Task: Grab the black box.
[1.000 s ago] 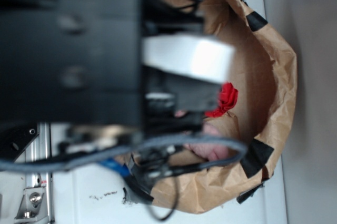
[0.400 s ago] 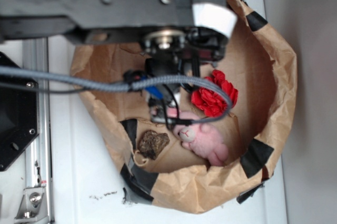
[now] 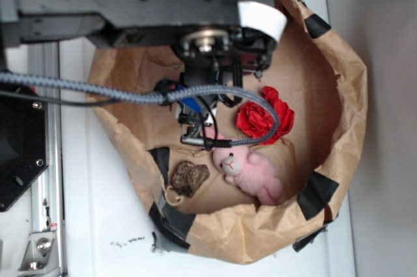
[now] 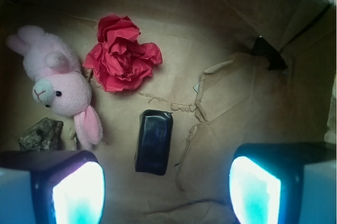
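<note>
We see a white counter [image 3: 98,225] carrying a crumpled brown paper bag [image 3: 345,94] patched with black tape, which lies open near the counter's right edge. A metal rail [image 3: 49,160] runs along the counter's left edge. A few dark crumbs [image 3: 127,242] lie scattered on the counter towards its lower-left corner.

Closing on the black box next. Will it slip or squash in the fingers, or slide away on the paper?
The black box looks glossy with rounded edges, so it may slip unless the pads meet its long flat sides. It holds a crisp block shape, so probably stiff. It lies flat on creased bag paper, unlikely to roll, though a nudge could slide it.
</note>
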You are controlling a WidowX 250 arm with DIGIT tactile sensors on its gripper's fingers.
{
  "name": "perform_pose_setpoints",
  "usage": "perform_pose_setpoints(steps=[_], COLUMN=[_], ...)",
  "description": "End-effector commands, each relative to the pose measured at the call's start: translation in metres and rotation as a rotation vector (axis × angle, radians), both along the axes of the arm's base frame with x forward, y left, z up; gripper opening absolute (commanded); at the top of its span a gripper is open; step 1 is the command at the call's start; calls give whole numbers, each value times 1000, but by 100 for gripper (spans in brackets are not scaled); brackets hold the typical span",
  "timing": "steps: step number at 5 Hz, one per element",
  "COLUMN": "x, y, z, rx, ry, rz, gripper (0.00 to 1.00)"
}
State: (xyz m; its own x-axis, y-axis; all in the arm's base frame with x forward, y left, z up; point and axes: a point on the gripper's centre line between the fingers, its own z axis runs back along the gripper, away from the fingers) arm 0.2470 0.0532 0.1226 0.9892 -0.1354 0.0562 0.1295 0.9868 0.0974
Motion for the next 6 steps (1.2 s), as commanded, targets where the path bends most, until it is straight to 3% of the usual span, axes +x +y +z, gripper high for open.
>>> perform_pose_setpoints(steps=[1, 4, 5, 6], x=[14, 29, 31, 31], y=[9, 24, 26, 26], z=[-27, -90, -93, -88], rx=[-1, 38, 32, 24], ry=[-42, 9, 5, -15], rz=[-3, -1, 22, 23], gripper=[100, 100, 0, 0])
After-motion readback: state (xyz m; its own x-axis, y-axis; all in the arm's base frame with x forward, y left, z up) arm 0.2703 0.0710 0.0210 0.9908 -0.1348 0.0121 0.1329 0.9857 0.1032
